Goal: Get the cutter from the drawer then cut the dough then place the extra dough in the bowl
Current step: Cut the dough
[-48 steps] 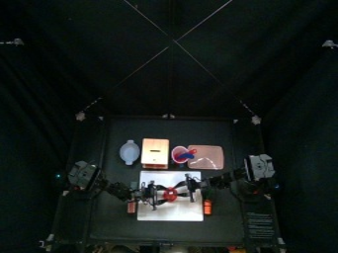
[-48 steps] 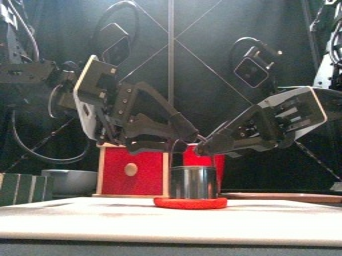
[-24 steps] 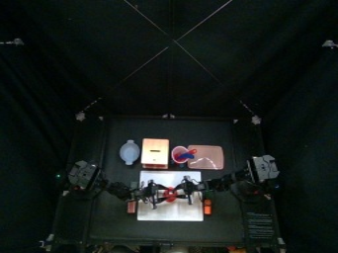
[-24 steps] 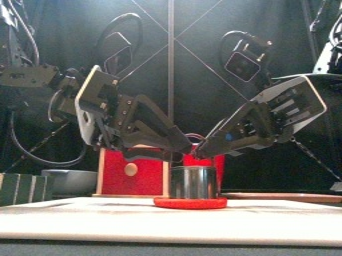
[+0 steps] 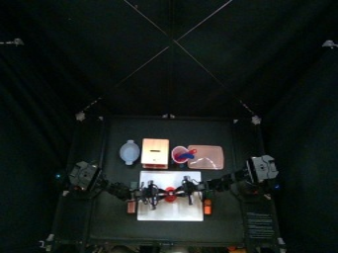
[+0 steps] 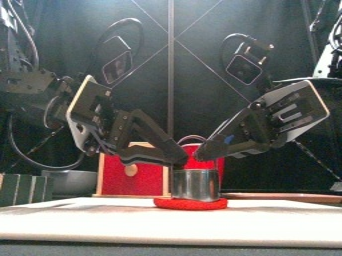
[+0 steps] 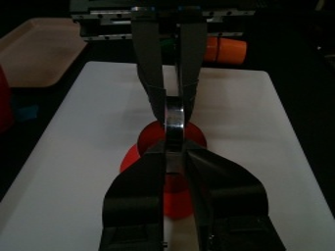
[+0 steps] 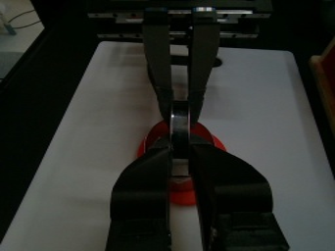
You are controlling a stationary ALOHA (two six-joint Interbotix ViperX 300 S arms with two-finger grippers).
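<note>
The round metal cutter is seen standing upright on the flat red dough, which is laid near the middle of the white cutting board at the front of the desk. The left claw is brought down over the cutter from the left and the right claw from the right, so that their tips are met just above its top. In both wrist views each claw's jaws are seen slightly apart, one on each side of the cutter's metal handle. Whether the cutter's handle is held fast between them cannot be told. Behind the board, the blue-grey bowl, the pale wooden box and the pink tray are set in a row, left to right.
</note>
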